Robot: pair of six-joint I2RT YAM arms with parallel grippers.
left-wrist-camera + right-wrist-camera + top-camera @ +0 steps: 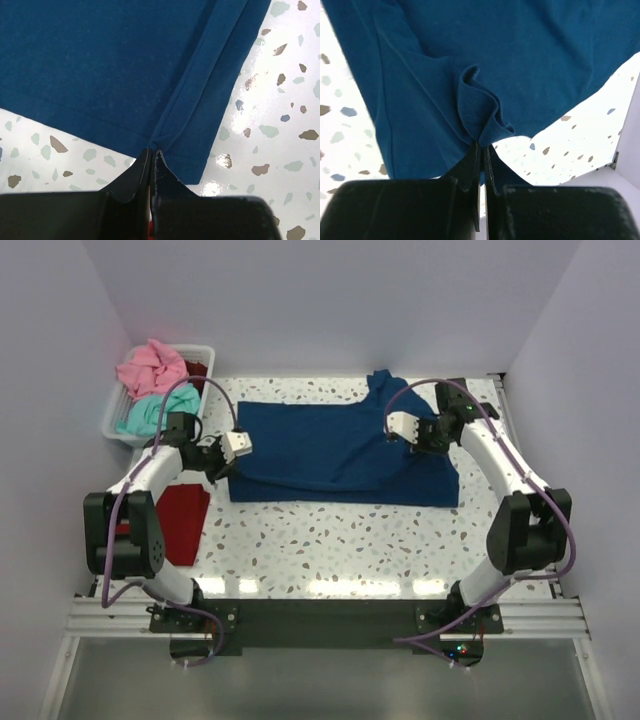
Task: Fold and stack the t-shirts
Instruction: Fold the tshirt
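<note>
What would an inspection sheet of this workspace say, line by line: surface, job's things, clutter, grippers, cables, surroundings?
Surface: speckled white table, with glare near the front edge.
Job's things: navy blue t-shirt spread on the table; dark red t-shirt at the table's left edge; pink t-shirt and teal t-shirt heaped in the white basket.
Clutter: nothing seen.
Grippers: left gripper shut on the navy shirt's hem; right gripper shut on a bunched fold of the same shirt.
Cables: purple cables loop loosely along both arms, not touching the cloth.
Surroundings: white walls on three sides.
</note>
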